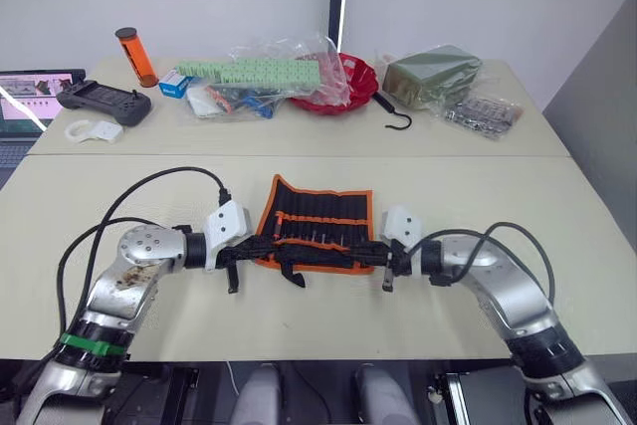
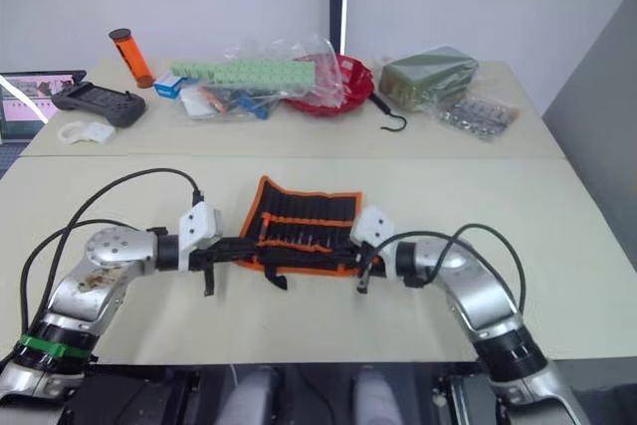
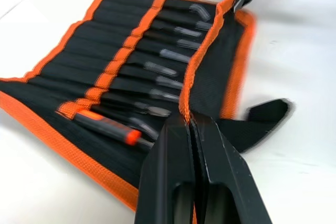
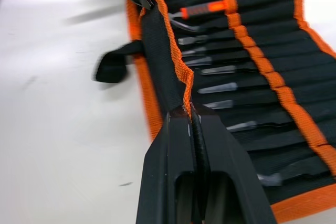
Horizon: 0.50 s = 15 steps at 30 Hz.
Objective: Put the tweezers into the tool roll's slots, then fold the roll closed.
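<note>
Basically the tool roll (image 1: 317,224) lies open on the near table, between the two arms, with the tweezers (image 3: 167,56) already seated in the slots (image 4: 262,85), tips poking out in a row beside an orange-handled tool (image 3: 105,127). Near flap edge is lifted off the table: left gripper (image 3: 190,124) is pinched closed on the orange trim at one end, right gripper (image 4: 190,114) is clamped on the same trim at the other end. Black strap (image 4: 113,66) trails loose on the table just beside the roll. Judged step: folding, loading looks done. To do it well, carry both corners together and level, away from the robot over the tweezer tips, keep the edge taut so the flap doesn't sag or snag a tip, then lay it flat before letting go. Uneven pull would skew the roll or drag it. Farther back, well apart: red bowl (image 1: 350,82), black hook (image 1: 395,116), bagged parts, orange tube (image 1: 135,57).
</note>
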Tool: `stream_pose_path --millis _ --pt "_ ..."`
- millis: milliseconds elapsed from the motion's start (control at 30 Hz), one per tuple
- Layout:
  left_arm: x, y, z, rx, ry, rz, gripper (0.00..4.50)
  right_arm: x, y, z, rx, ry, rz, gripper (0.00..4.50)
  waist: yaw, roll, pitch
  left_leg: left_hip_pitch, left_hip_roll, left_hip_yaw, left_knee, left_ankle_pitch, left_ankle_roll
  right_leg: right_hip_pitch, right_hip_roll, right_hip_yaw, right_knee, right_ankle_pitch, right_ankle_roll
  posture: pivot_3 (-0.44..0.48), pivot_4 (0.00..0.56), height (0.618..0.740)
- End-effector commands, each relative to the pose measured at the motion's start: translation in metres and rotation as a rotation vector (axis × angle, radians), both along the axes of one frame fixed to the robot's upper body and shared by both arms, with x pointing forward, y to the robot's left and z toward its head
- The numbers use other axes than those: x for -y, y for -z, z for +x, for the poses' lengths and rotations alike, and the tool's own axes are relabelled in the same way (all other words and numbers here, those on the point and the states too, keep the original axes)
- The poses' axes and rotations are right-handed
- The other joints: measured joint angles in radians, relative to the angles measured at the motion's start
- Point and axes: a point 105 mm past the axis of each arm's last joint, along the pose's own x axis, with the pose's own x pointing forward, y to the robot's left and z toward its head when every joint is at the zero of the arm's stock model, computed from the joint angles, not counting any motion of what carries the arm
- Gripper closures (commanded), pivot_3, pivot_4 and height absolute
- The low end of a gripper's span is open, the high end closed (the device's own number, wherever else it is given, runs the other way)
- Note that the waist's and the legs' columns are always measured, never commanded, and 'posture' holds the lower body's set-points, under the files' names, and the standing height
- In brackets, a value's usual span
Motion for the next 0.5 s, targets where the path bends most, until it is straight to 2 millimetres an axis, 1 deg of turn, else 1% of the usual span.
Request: stream_pose_path --millis 33,133,300,433,500 --pt "0.005 -0.002 0.009 0.070 -0.010 0.019 4.50 -0.002 -0.004 0.009 0.072 0.007 -0.011 4.47 0.000 0.000 0.000 0.000 0.000 0.000 0.000 0.000 0.000 0.000 0.000 0.000 0.000 0.000 0.000 0.000 0.150 0.740" --pt "0.004 0.006 0.013 0.063 -0.028 0.052 4.50 0.000 0.000 0.018 0.080 0.050 -0.020 4.47 0.000 0.000 0.000 0.000 0.000 0.000 0.000 0.000 0.000 0.000 0.000 0.000 0.001 0.000 0.000 0.000 0.150 0.740" --pt "0.002 0.021 0.011 0.019 -0.058 0.095 4.50 0.002 0.011 0.021 0.083 0.076 -0.052 4.47 0.001 0.000 0.000 0.000 -0.001 0.000 0.000 0.000 0.000 0.000 0.000 0.000 0.002 0.000 0.000 0.000 0.150 0.740" --pt "0.003 0.022 0.011 0.005 -0.088 0.069 4.50 0.004 0.015 0.022 0.088 0.100 -0.057 4.47 0.002 0.000 0.000 0.002 -0.001 0.000 0.000 0.000 0.000 0.001 0.000 0.000 0.003 0.000 0.000 0.000 0.150 0.740" --pt "0.003 0.020 0.012 0.010 -0.105 0.049 4.50 0.006 0.015 0.022 0.090 0.109 -0.048 3.91 0.002 0.000 0.000 0.003 -0.001 -0.001 0.000 0.000 0.000 0.002 0.000 0.000 0.003 0.000 0.000 0.000 0.150 0.740"
